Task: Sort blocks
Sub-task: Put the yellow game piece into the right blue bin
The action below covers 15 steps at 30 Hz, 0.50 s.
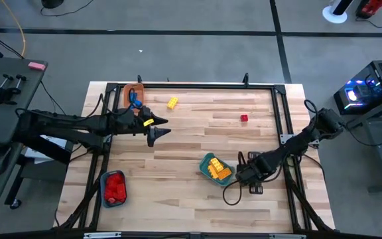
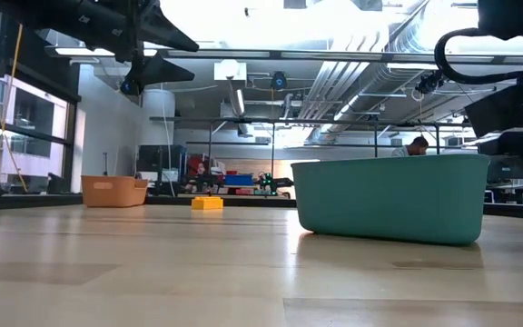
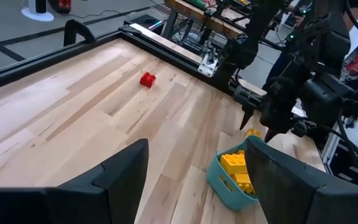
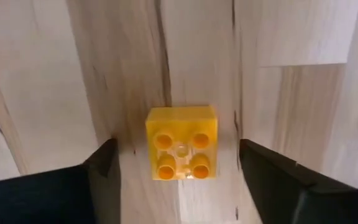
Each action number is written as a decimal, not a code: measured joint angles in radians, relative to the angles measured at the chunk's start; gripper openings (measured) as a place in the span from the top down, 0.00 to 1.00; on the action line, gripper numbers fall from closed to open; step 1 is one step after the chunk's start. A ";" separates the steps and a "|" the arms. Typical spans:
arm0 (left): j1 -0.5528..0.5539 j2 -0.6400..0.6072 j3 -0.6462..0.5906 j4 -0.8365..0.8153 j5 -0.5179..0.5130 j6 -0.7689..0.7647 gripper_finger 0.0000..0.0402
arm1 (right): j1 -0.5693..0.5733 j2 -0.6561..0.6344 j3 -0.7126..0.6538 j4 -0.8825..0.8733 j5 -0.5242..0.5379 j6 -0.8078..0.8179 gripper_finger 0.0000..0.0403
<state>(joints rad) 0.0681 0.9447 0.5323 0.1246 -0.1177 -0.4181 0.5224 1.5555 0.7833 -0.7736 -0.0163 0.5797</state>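
Yellow four-stud block (image 4: 181, 143) lies flat on the wooden surface (image 1: 197, 143) directly below the right gripper (image 1: 252, 178), whose jaws stand open on either side of it without touching. Just beside that gripper sits a teal tray (image 1: 206, 162) holding several yellow blocks (image 1: 219, 171). The left gripper (image 1: 159, 128) hovers above the surface near its far left part, jaws open and empty, close to an orange tray (image 1: 128, 91) with blue pieces inside. A loose yellow block (image 1: 172, 102) lies near that tray, and a single red block (image 1: 244, 118) rests farther right. Another teal tray (image 1: 104, 188) with red blocks (image 1: 115, 186) sits at the near left.
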 joint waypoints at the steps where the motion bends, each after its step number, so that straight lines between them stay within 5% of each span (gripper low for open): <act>1: 0.000 0.000 0.000 0.000 0.000 -0.003 0.38 | 0.000 0.000 0.000 0.005 -0.001 -0.005 0.46; 11: 0.000 0.000 0.000 0.000 -0.001 -0.008 0.38 | -0.002 0.001 0.000 0.020 -0.048 0.143 0.93; 15: 0.000 0.000 0.000 -0.001 -0.001 0.012 0.38 | -0.001 -0.040 0.000 -0.006 -0.101 0.224 0.97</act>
<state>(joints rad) 0.0681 0.9447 0.5324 0.1238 -0.1188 -0.4058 0.5215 1.5153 0.7830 -0.7798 -0.1177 0.8035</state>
